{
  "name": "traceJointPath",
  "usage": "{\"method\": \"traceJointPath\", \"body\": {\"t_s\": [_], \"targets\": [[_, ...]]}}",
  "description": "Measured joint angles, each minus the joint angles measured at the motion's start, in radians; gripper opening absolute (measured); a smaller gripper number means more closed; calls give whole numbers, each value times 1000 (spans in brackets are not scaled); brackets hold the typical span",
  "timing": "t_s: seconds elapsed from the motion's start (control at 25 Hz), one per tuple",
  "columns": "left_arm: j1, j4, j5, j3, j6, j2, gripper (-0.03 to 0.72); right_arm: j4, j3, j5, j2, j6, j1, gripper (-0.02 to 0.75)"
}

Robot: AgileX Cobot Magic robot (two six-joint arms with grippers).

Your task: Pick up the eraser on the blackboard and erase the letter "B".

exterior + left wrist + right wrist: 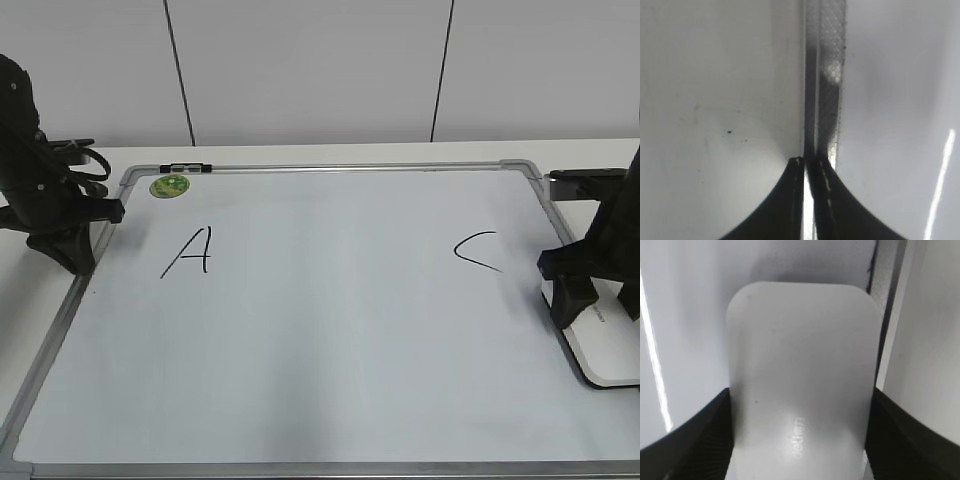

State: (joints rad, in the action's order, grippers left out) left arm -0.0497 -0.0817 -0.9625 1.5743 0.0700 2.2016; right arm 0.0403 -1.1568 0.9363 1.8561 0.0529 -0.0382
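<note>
One blackboard, really a white dry-erase surface in a silver-grey frame, lies flat on a white table and fills most of the exterior view. Two black letters show on it: one "A" at about 10 o'clock from the board's centre, and one "C" at about 2 o'clock. No "B" is visible; the stretch between the two letters is bare white. One round green sticker sits in the board's 11 o'clock corner, and one small dark marker lies on the top frame just beside it.

Two grippers are in view. The left gripper rests at the board's 9 o'clock edge. In the left wrist view its two dark fingers are pressed nearly together, with only a thin sliver between them, right over the frame rail; they hold nothing.

The right gripper stands at the board's 3 o'clock edge. In the right wrist view its fingers sit against both long sides of the one eraser, a white rounded block with small grey lettering, gripping it. The eraser lies on the right frame rail at about 4 o'clock, half off the board, just beside the "C".

The whole middle and lower board is open, unmarked surface.
</note>
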Motion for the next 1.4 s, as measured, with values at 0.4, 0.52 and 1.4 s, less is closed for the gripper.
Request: {"method": "traceJointPath", "body": {"t_s": [0.4, 0.52, 1.4], "targets": [[0, 0, 0, 0, 0, 0, 20, -6, 0, -7, 24, -2, 0, 526], [0, 0, 0, 0, 0, 0, 20, -8, 0, -7, 30, -8, 0, 526], [0, 3, 0, 0, 0, 0, 66, -22, -9, -11, -35, -44, 0, 667]]}}
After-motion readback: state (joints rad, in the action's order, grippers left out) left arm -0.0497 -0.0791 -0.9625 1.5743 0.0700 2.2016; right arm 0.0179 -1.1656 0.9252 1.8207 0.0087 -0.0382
